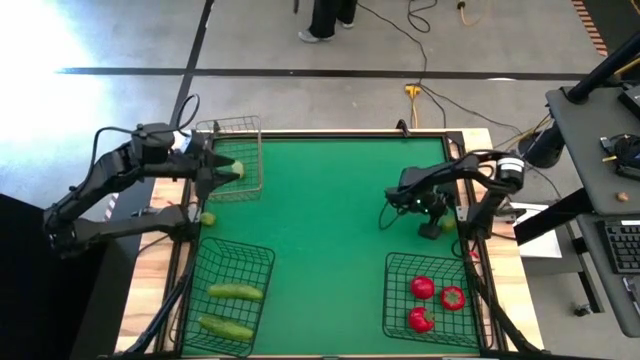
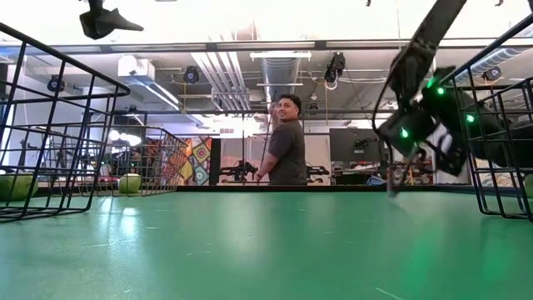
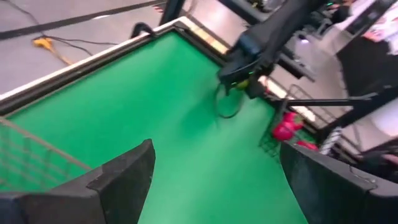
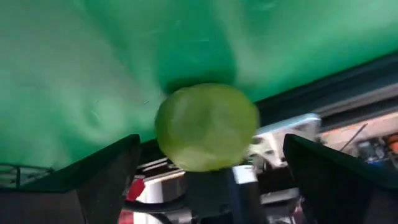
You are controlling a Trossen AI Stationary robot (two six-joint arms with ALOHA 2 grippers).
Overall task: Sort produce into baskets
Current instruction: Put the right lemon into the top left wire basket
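Near the right edge of the green worktop (image 1: 330, 220), just above the basket of red stuff, the right gripper (image 1: 432, 226) sits low with its fingers spread wide apart, and a pale yellow-green round fruit (image 4: 206, 126) lies right between them at the worktop's rim, not clamped as far as I can see. Right below it, the squarish basket (image 1: 400, 300) in the near right corner holds two red tomatoes (image 1: 423, 288) and a red bell pepper.

Over on the far left, the left gripper (image 1: 214, 167) hangs above the narrow basket (image 1: 250, 125) at the far left corner, fingers apart too, nothing in them. There's a pale fruit (image 1: 238, 168) inside that basket, and another pale fruit (image 1: 208, 218) sits out on the green worktop by the left edge. The near left corner basket (image 1: 262, 262) has two cucumbers (image 1: 236, 292) in it. A person (image 2: 286, 142) stands in the room behind the table.
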